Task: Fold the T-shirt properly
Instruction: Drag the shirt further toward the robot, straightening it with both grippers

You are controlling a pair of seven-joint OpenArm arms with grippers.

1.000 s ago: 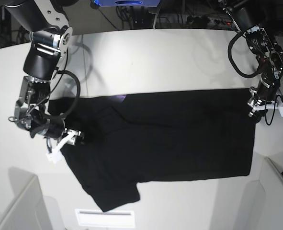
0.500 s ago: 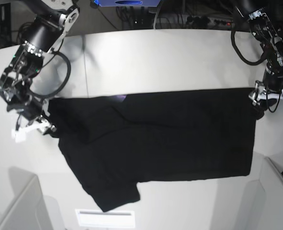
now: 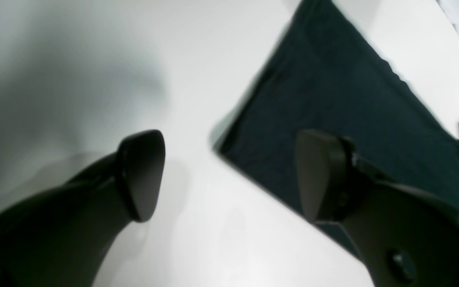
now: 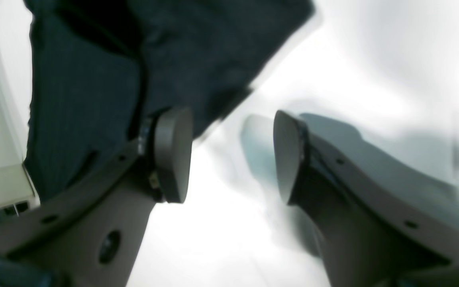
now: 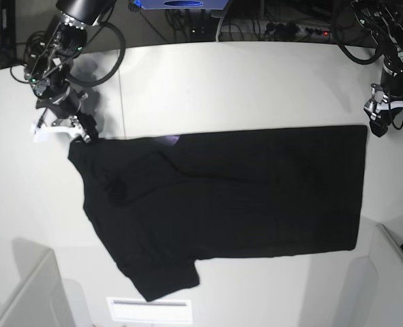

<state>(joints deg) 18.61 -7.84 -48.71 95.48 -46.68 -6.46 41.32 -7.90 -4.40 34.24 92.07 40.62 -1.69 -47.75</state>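
The black T-shirt [image 5: 242, 197] lies flat on the white table, with one sleeve [image 5: 163, 276] pointing at the front edge and a purple speck [image 5: 168, 139] at its far edge. My left gripper [image 5: 380, 128] hovers just past the shirt's far right corner. In the left wrist view it [image 3: 229, 175] is open and empty, and the shirt's corner [image 3: 333, 99] lies below, between the fingers. My right gripper [image 5: 86, 133] is at the shirt's far left corner. It [image 4: 231, 155] is open too, over bare table, with the shirt [image 4: 134, 59] beside its left finger.
A white label [image 5: 150, 310] lies near the table's front edge. Grey partitions stand at the front left [image 5: 24, 293] and front right [image 5: 392, 272]. Cables and a power strip [image 5: 290, 30] run behind the table.
The left gripper opened and drew back from the shirt's right corner. The right gripper swung from the shirt's left sleeve area back to the far left corner. The shirt's far left part now lies flatter.
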